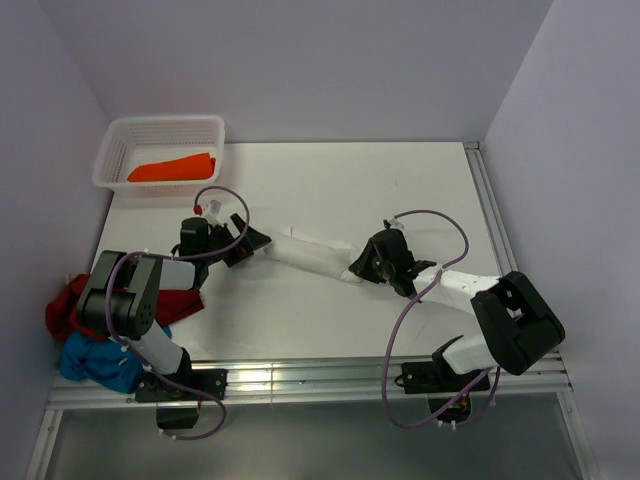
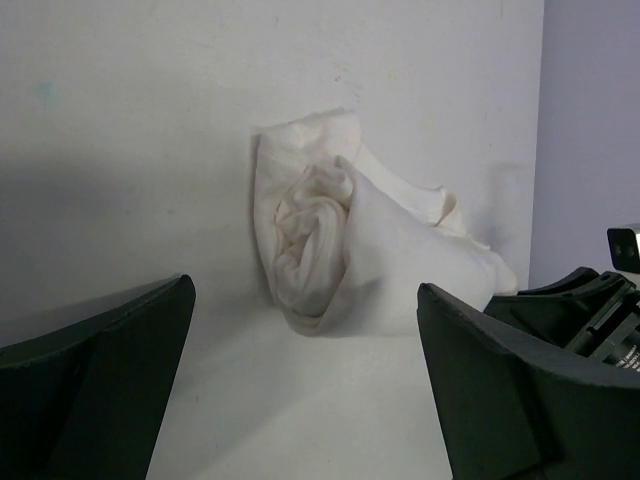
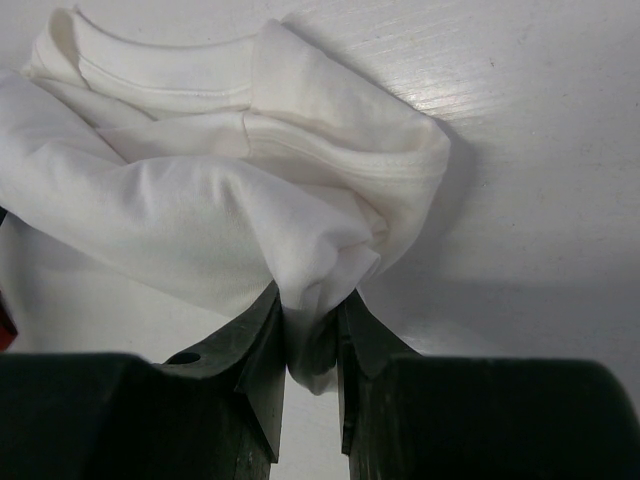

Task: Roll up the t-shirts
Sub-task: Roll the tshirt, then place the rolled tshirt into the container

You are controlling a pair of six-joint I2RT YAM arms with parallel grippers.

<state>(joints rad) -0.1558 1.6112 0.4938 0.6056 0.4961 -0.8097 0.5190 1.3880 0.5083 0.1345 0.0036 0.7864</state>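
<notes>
- The white cotton t-shirt (image 1: 310, 255), wound into a long loose roll, lies on the white worktop (image 1: 330, 190) between the two arms.
- The left pincer (image 1: 243, 238) stands wide open just off the roll's left end and holds nothing. Its wrist view looks straight at the spiral of cloth.
- The right pincer (image 3: 310, 330) is nearly closed, nipping a thin fold of the white cloth at the roll's right end.
- Risk: nothing pins the left end, and its layers look slack. I judge they could spring apart.
- Risk: the right pincer holds only an outer fold, not the whole bundle. A lift or pull from there would likely peel the roll open or drag it askew.
- Risk: the open left fingers sit close to the cloth, so a careless sweep could snag it.
- Count: four t-shirts.
  - The white one is on the worktop.
  - A rolled orange t-shirt (image 1: 172, 168) is in the white perforated plastic basket (image 1: 215, 150).
  - A dark red t-shirt (image 1: 70, 305) and a blue t-shirt (image 1: 95, 360) are heaped by the left arm's base.
- Count: one basket, two pincers.
</notes>
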